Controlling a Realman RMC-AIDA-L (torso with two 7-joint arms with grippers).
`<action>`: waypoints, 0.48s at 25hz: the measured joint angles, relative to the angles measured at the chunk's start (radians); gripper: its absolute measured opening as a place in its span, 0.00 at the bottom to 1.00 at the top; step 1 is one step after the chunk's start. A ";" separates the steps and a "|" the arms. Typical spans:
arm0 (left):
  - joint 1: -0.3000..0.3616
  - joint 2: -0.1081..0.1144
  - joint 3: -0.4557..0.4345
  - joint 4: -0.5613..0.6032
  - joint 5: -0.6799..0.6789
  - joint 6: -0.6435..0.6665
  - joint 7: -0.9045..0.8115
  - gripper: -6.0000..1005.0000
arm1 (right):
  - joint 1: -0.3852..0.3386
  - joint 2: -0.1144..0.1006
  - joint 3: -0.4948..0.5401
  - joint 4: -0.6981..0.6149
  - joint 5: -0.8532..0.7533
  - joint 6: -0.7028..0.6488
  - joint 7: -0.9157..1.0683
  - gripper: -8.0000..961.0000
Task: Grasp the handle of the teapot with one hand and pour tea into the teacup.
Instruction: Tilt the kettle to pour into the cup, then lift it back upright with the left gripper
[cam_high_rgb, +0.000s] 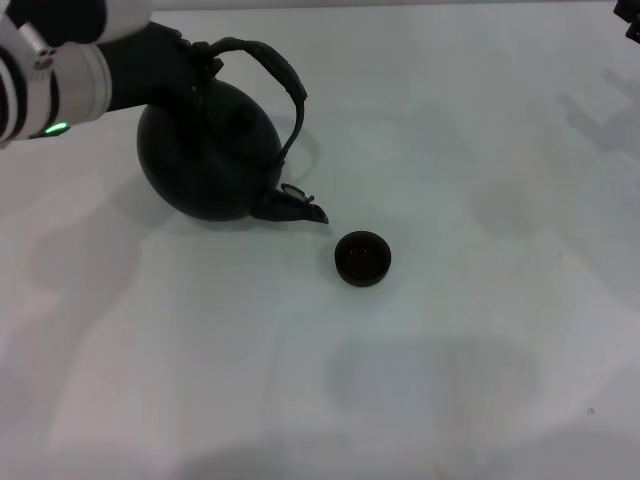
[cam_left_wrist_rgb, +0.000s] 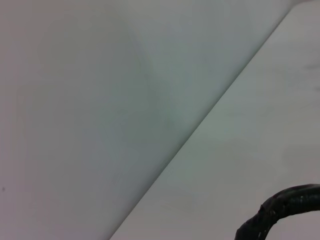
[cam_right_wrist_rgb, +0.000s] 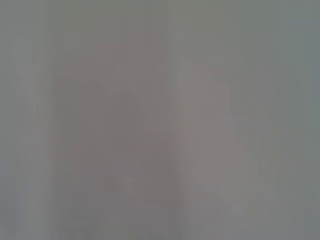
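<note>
Teapot (cam_high_rgb: 208, 150) tilted, spout toward teacup (cam_high_rgb: 362, 258) at 4 o'clock; left gripper (cam_high_rgb: 195, 62) on handle (cam_high_rgb: 272, 62), fingers closed on it; table (cam_high_rgb: 480, 380) open beyond.

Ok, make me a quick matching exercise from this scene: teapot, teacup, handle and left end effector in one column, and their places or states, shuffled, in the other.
1. teapot
2. teacup
3. handle
4. left end effector

A. arches over the black body
B. stands alone on the table, upright
C. at the top of the handle
D. tilted, spout low toward the cup

Pairs: 1-D, 2-B, 3-A, 4-C
</note>
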 joint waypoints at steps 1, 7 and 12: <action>-0.006 0.000 0.006 0.003 0.016 0.002 -0.015 0.13 | -0.001 0.000 0.002 0.000 0.000 0.001 0.000 0.88; -0.029 0.000 0.023 0.006 0.055 0.013 -0.046 0.13 | -0.006 0.000 0.004 0.004 0.000 0.001 0.000 0.88; -0.049 0.000 0.028 0.007 0.060 0.033 -0.056 0.13 | -0.007 0.000 0.006 0.010 0.000 0.002 -0.002 0.88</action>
